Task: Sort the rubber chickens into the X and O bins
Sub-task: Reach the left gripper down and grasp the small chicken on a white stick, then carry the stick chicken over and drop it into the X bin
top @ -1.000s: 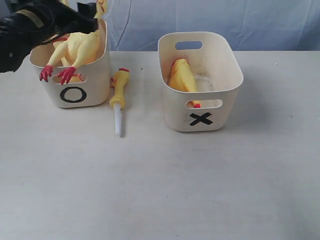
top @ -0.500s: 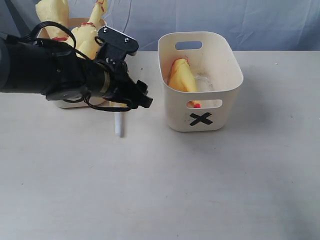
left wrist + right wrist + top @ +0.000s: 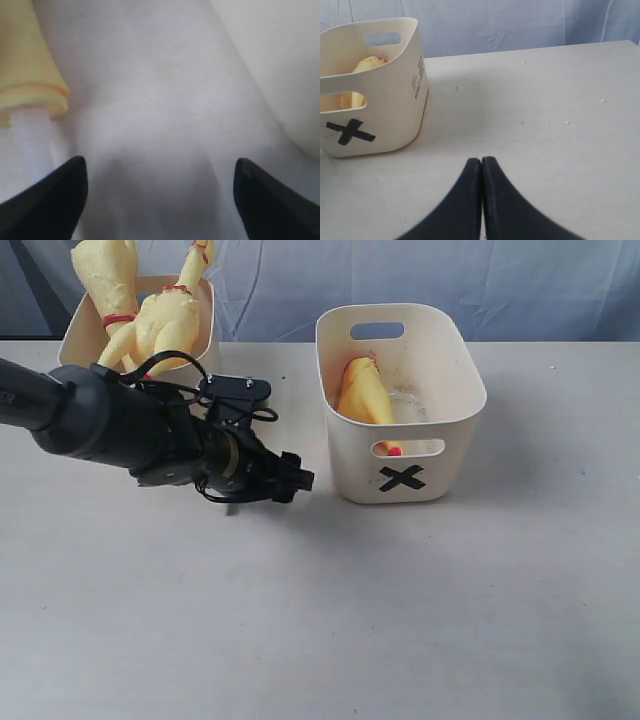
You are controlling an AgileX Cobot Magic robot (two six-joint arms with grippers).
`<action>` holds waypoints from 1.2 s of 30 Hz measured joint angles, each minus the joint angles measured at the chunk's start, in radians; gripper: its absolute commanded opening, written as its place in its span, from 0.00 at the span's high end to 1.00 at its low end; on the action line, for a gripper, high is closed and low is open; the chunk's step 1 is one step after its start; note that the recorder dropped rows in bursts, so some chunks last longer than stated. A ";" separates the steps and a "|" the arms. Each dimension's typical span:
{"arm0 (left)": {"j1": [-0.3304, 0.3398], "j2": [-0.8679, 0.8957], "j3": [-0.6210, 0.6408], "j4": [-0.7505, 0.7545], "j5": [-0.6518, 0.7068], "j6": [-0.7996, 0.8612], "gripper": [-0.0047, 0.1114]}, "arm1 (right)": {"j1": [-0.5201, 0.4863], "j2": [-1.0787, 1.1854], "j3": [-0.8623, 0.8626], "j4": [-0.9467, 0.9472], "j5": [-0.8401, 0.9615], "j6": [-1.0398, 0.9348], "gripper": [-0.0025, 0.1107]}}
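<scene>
two chickens (image 3: 160, 325) stand necks-up in the left bin (image 3: 209, 325), whose mark the arm (image 3: 110, 425) hides from us; we take it for the o bin. just right of it the left gripper (image 3: 290, 480) hangs low over the table (image 3: 400, 620), jaws spread wide with nothing between them. in its wrist view the loose chicken (image 3: 30, 70) lies on the table just beside one fingertip (image 3: 55, 200), its white tube (image 3: 32, 140) nearest the jaws. we judge this toy light, soft and squashy in the yellow body, a bit slick, with the tube stiffer and thinner; we would close across the yellow body just above the tube, not on the tube itself, and squeeze gently. further right the x bin (image 3: 450, 465) holds one chicken (image 3: 362, 390). the right gripper (image 3: 481, 162) shows only in its own wrist view, tips pressed together on nothing, with the x bin in sight.
</scene>
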 measured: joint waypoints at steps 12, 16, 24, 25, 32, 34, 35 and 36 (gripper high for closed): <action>0.016 0.025 -0.006 -0.004 -0.049 0.001 0.38 | 0.000 0.000 0.000 0.000 0.000 0.000 0.98; 0.016 -0.031 -0.006 -0.012 -0.126 0.006 0.39 | 0.000 0.000 0.000 0.000 0.000 0.000 0.98; -0.015 -0.158 -0.006 -0.010 0.259 0.107 0.38 | 0.000 0.000 0.000 0.000 0.000 0.000 0.98; -0.017 -0.158 -0.006 -0.014 0.271 0.107 0.38 | 0.000 0.000 0.000 0.000 0.000 0.000 0.98; -0.017 -0.019 -0.002 -0.001 0.301 0.105 0.77 | 0.000 0.000 0.000 0.000 0.000 0.000 0.98; -0.019 -0.006 -0.007 0.015 0.299 0.106 0.94 | 0.000 0.000 0.000 0.000 0.000 0.000 0.98; -0.020 -0.006 -0.009 0.023 0.321 0.109 0.94 | 0.000 0.000 0.000 0.000 0.000 0.000 0.98; -0.020 -0.006 -0.009 0.026 0.322 0.115 0.96 | 0.000 0.000 0.000 0.000 0.000 0.000 0.98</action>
